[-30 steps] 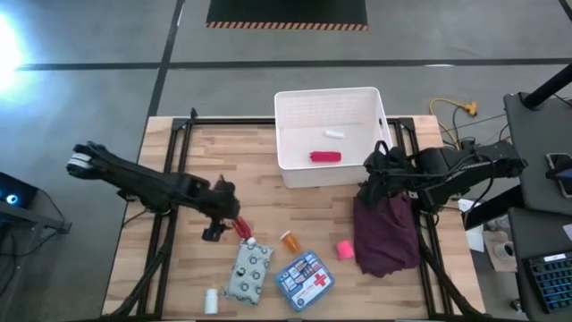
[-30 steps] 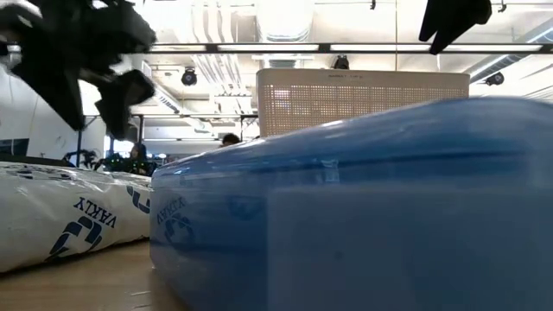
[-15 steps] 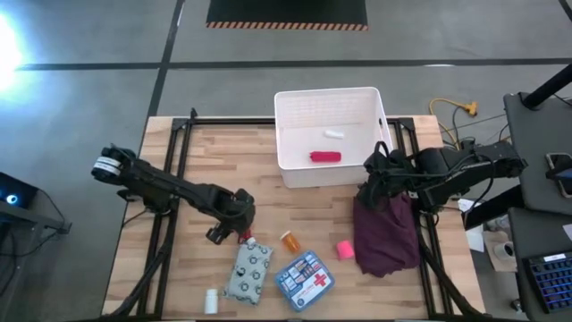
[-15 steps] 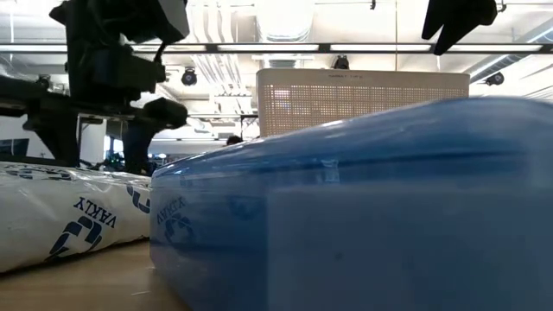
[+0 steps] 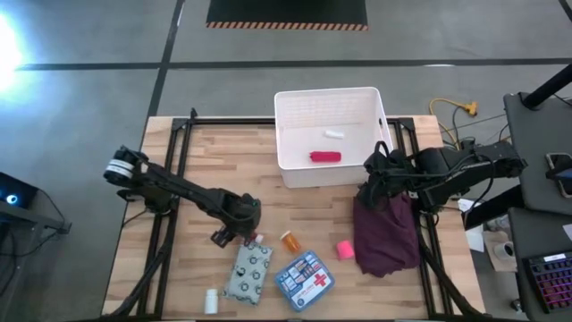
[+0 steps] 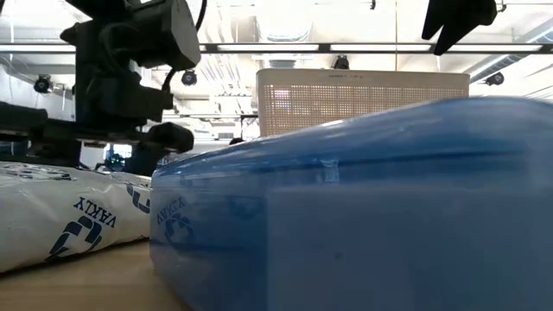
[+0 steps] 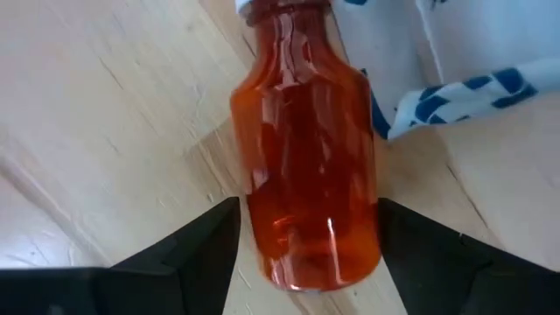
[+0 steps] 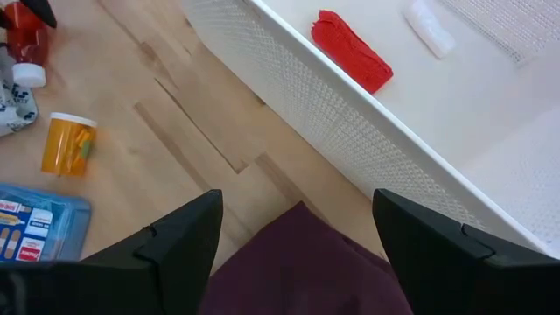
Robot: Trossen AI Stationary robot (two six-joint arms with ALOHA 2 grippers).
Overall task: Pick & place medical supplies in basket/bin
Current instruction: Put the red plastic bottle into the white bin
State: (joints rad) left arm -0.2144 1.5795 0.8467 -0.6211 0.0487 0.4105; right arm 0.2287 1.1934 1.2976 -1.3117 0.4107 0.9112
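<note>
two dark arms work over the wooden slatted desk (image 5: 188,161). the left gripper (image 7: 306,229) is down near the front middle of the desk, its fingers spread wide on either side of a translucent red-orange plastic bottle (image 7: 306,166) that lies on the wood touching the grey-green dotted fabric pouch (image 5: 249,272); the fingers stand apart from the bottle's sides, so nothing is grasped. the right gripper (image 8: 297,229) hovers near the desk's right edge above the dark maroon cloth (image 5: 384,231), fingers parted and holding nothing. the white rectangular plastic bin (image 5: 329,134) sits at the back edge, right of centre, with a flat red packet (image 5: 324,156) and a small white bottle (image 5: 333,134) inside. along the front edge lie the blue first-aid box with a red cross (image 5: 303,280), the orange pill bottle (image 5: 290,241), a pink block (image 5: 344,249) beside the cloth, and another little white bottle (image 5: 211,300) left of the pouch.
</note>
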